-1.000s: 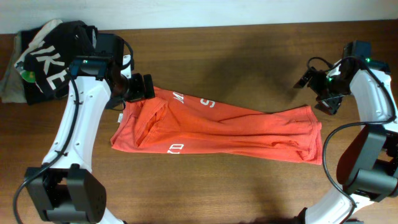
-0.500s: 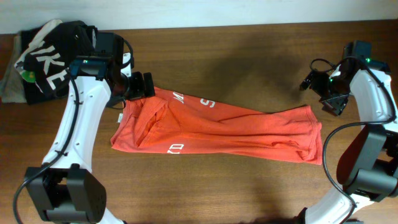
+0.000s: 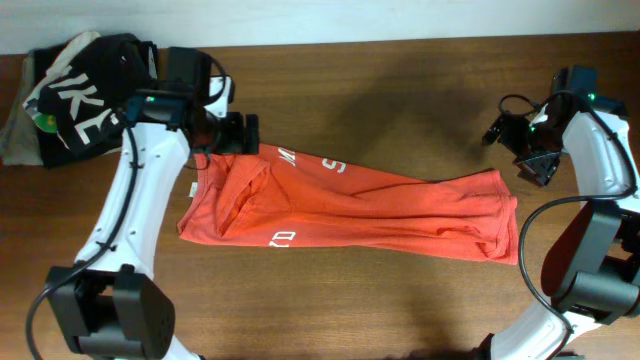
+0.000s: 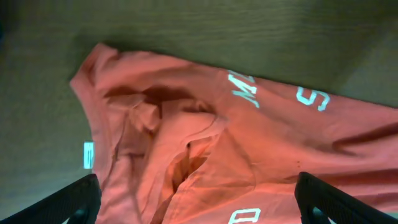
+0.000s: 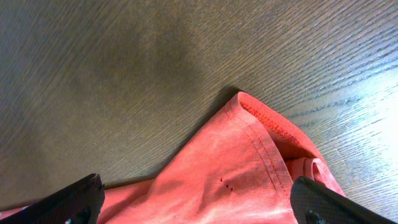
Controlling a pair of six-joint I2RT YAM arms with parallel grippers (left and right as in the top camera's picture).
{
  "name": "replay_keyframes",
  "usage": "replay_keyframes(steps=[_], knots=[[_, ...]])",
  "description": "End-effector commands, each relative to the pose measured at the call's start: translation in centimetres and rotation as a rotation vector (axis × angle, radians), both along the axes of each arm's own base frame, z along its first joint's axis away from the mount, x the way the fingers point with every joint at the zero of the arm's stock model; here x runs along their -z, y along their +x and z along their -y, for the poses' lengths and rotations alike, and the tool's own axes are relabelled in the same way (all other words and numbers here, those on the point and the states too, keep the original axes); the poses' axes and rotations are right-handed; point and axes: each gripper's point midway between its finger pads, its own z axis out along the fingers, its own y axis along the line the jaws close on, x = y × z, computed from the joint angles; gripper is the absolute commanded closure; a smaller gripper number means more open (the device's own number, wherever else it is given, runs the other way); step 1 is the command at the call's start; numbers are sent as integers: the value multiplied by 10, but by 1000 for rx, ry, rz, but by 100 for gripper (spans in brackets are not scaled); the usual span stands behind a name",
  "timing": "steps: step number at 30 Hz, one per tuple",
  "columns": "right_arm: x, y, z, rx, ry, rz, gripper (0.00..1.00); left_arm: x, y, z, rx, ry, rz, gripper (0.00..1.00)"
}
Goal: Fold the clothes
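The clothes, a red-orange T-shirt [image 3: 350, 205], lie folded lengthwise across the middle of the table, with white letters showing on top. My left gripper [image 3: 240, 133] hovers open over the shirt's upper-left corner. In the left wrist view the creased collar area [image 4: 186, 143] and the white neck label [image 4: 87, 154] show, and my left gripper [image 4: 199, 211] has cloth and some bare table below it. My right gripper [image 3: 515, 148] stands open above the shirt's upper-right corner. The right wrist view shows that hemmed corner [image 5: 261, 155] lying flat under my right gripper [image 5: 199, 211]. Neither gripper holds anything.
A black garment with big white letters [image 3: 75, 100] is heaped at the back left, on top of a grey-beige garment [image 3: 12, 140]. Bare wooden table [image 3: 380, 90] runs behind the shirt and in front of it. Both arm bases stand at the front edge.
My left gripper has shifted a little to the right over the shirt's upper-left corner. The right wrist moved slightly, then stayed still. The shirt has not moved.
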Motion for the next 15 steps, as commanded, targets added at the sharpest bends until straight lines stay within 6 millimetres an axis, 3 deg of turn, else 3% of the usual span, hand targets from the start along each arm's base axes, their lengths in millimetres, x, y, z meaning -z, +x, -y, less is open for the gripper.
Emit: replay_keyframes(steps=[1, 11, 15], knots=[[0, 0, 0, 1, -12, -2, 2, -4, 6, -2, 13, 94, 40, 1], [0, 0, 0, 1, -12, -2, 1, 63, 8, 7, 14, 127, -127, 1], [0, 0, 0, 1, -12, -2, 1, 93, 4, 18, -114, 117, -208, 1]])
